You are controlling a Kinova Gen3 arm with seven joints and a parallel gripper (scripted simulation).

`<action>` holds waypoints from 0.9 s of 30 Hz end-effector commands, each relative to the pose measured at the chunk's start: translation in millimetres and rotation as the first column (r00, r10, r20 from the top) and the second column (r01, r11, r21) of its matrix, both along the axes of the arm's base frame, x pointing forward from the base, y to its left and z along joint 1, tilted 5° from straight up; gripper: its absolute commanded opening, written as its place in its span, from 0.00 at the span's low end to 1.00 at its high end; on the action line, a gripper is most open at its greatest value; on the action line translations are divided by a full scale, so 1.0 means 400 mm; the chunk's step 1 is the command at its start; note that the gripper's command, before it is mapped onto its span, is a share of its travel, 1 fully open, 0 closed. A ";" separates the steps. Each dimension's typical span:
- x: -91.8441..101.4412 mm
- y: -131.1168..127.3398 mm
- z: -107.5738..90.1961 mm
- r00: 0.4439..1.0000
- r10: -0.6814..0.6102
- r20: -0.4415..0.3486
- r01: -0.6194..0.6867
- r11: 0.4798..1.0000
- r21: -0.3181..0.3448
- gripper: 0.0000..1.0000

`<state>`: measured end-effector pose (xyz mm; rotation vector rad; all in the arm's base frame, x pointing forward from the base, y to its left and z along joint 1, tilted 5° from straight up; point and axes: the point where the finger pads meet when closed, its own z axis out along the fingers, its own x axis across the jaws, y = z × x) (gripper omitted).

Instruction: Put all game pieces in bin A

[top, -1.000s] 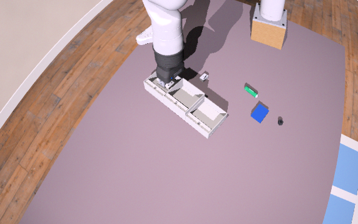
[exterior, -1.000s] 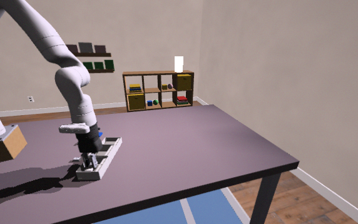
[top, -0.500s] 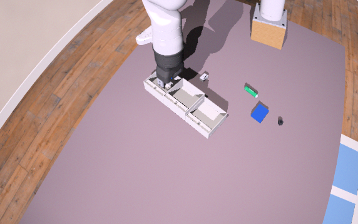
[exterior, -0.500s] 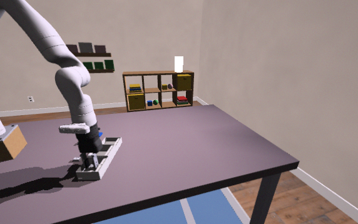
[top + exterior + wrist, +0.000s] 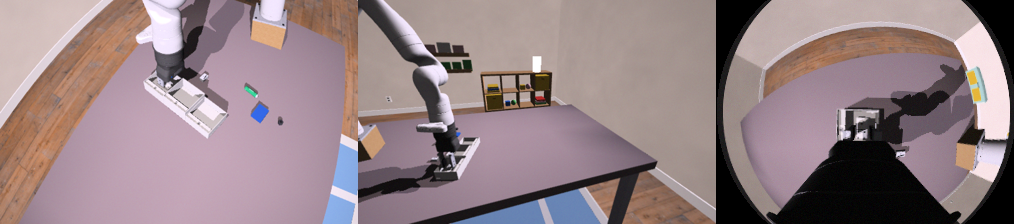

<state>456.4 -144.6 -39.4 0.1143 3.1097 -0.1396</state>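
Three white bins stand joined in a row [image 5: 185, 102]. My gripper [image 5: 164, 82] reaches down into the left end bin [image 5: 155, 85], and its fingers stand open. A small white piece [image 5: 168, 84] shows at the fingertips inside that bin; I cannot tell whether the fingers still touch it. The gripper also shows in the exterior view [image 5: 447, 162], over the near end of the bin row. In the wrist view my gripper hides only the near edge of the bin. I cannot read the bin labels.
A small white-grey object [image 5: 204, 76] lies on the table just behind the middle bin. To the right lie a green cylinder [image 5: 251, 91], a blue block [image 5: 260, 113] and a small black piece [image 5: 280, 121]. A wooden block with a white post [image 5: 269, 29] stands at the back.
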 end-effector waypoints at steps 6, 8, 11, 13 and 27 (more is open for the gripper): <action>0.006 0.002 0.025 1.000 0.001 0.007 -0.001 1.000 -0.001 0.65; 0.005 0.002 0.032 1.000 0.001 0.007 -0.001 1.000 -0.001 0.65; 0.005 0.003 0.042 1.000 0.001 0.007 -0.001 1.000 -0.001 0.65; 0.005 0.004 0.049 1.000 0.001 0.007 -0.001 1.000 -0.001 0.65; 0.003 0.009 0.103 1.000 0.001 0.007 -0.001 1.000 -0.001 0.65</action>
